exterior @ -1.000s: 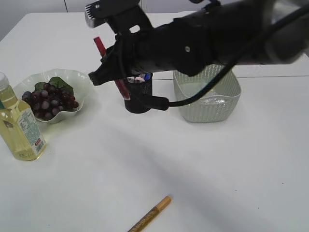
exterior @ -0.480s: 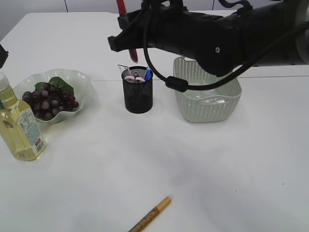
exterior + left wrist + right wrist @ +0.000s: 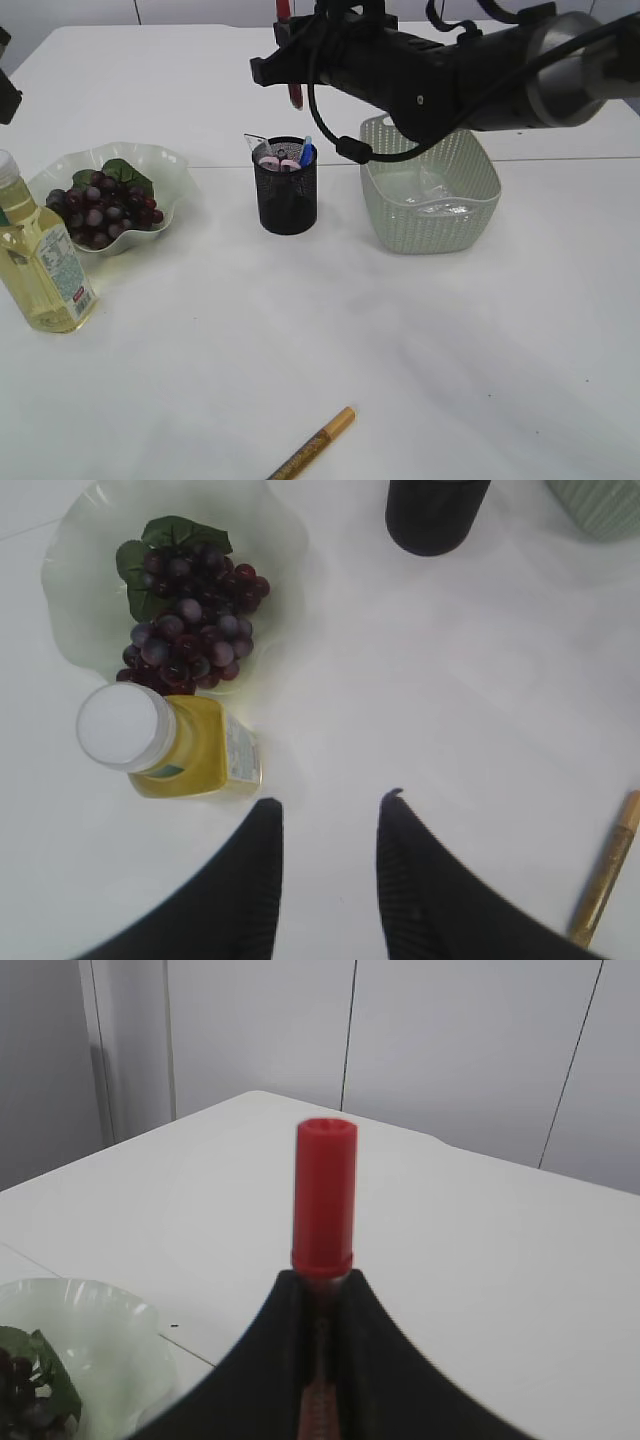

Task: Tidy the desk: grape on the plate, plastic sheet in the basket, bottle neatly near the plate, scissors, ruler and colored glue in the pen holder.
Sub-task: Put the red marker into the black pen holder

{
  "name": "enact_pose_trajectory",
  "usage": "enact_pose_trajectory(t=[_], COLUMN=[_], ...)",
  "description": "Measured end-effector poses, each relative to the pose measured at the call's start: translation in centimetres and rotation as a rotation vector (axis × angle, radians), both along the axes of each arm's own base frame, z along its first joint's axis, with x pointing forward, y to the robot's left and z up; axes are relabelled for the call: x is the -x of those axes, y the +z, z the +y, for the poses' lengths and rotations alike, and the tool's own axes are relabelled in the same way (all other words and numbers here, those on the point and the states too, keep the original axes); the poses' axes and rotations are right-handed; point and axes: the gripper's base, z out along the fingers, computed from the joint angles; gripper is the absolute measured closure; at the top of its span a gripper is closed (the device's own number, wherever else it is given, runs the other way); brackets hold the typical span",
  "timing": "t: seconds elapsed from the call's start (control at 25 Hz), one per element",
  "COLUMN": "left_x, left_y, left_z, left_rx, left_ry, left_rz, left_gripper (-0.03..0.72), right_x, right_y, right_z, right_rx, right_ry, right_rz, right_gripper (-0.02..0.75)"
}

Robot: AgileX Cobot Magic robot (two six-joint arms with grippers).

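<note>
Your exterior camera looks down at a slant across the table (image 3: 300, 330) from its near edge. Your left wrist camera faces straight down from well above; both views share the plate (image 3: 165, 165) (image 3: 70, 590), bottle (image 3: 40, 265) (image 3: 170, 745) and holder (image 3: 286, 195) (image 3: 435, 515). Your right wrist camera sits close behind the glue (image 3: 325, 1200), facing level toward the wall (image 3: 450, 1040).

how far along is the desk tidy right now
Partly done: grapes on the plate, bottle beside it, some items already in the pen holder. In hand: the right hand grips a red glue stick above the holder. Left: a gold glue pen lies on the table; the left hand is open.
</note>
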Motion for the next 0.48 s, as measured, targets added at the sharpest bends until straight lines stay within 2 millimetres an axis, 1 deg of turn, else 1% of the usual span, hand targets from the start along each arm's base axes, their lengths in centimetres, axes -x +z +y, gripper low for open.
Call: enact_pose_trajectory(t=[0.24,0.4,0.48], left_x=[-0.3,-0.7,-0.9], left_y=[0.1,-0.1,-0.4], left_z=[0.2,0.1,0.1], left_rx=[-0.024,-0.045,-0.059], left_ry=[0.0,0.001,0.002], left_rz=[-0.034,-0.036,-0.032], left_gripper=[0.45,0.45,0.45], right_x=[-2.3,-3.1,-3.3], right_y=[-1.5,-2.4,-3.1], right_z=[0.4,0.7,0.8], right_rx=[-0.046,-0.064,-0.06], right_ry=[-0.021,-0.025,-0.025], right_rz=[0.019,0.032,0.045], right_gripper=[0.703,0.703,0.703])
